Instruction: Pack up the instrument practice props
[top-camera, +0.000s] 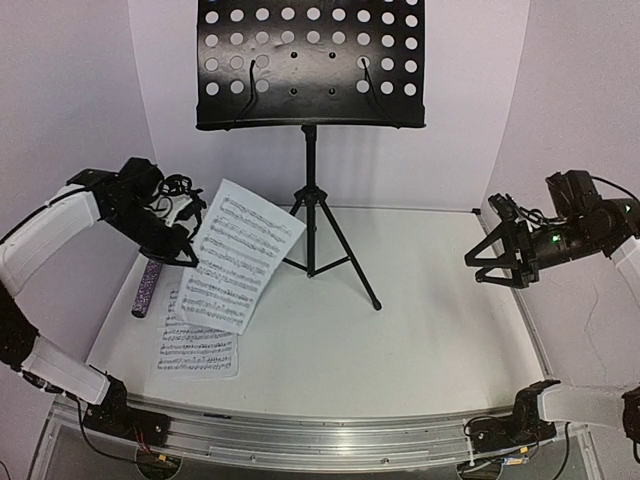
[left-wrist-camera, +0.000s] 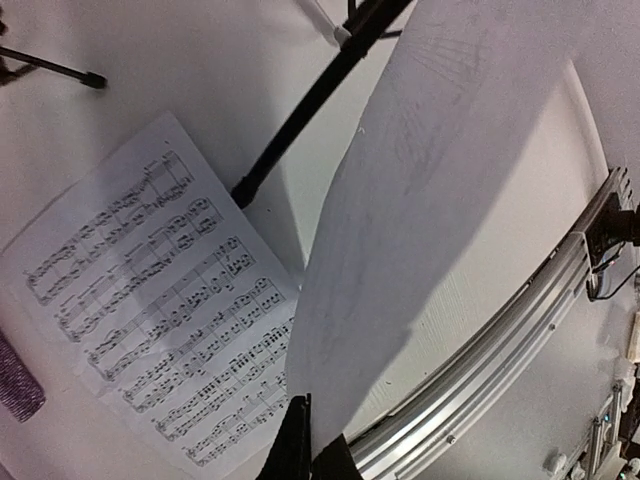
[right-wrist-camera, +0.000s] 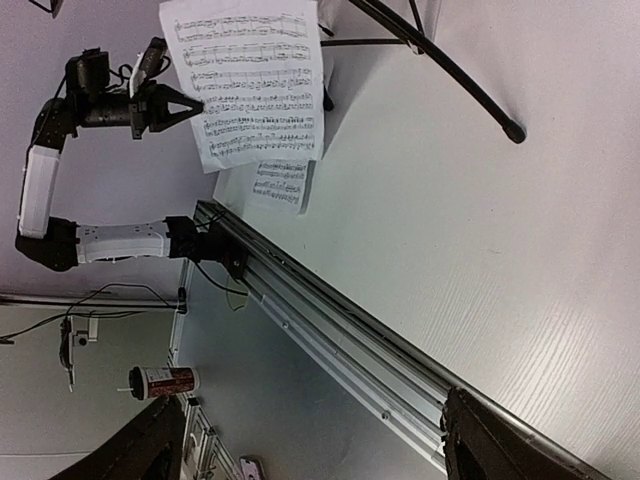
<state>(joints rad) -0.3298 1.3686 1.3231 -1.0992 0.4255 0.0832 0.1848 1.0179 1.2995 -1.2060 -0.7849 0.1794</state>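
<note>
Jaws of my left gripper (top-camera: 193, 256) pinch a lifted sheet-music page (top-camera: 245, 255) at its edge. It is light and floppy, and I judge it easily creased. My right gripper (top-camera: 487, 262) is spread and empty. Behind stands the music stand (top-camera: 310, 65) — a second page (top-camera: 195, 345) lies flat below, microphone (top-camera: 148, 288) beside it.

**Paper, glitter and black metal**

At centre left of the overhead view we see the raised sheet (top-camera: 243, 255), thin white paper, matt, printed on one face and limp enough to curve. The flat sheet (top-camera: 198, 347) below it looks the same. The microphone (top-camera: 148, 290) handle at far left is rough purple-silver glitter. At the top, the stand's desk (top-camera: 310, 62) is black punched metal with a dull sheen, and its pole (top-camera: 310, 160) is smooth black tubing. We find the table (top-camera: 430, 330) matt white with a fine grain, edged along the bottom by a brushed metal rail (top-camera: 320, 437).
</note>
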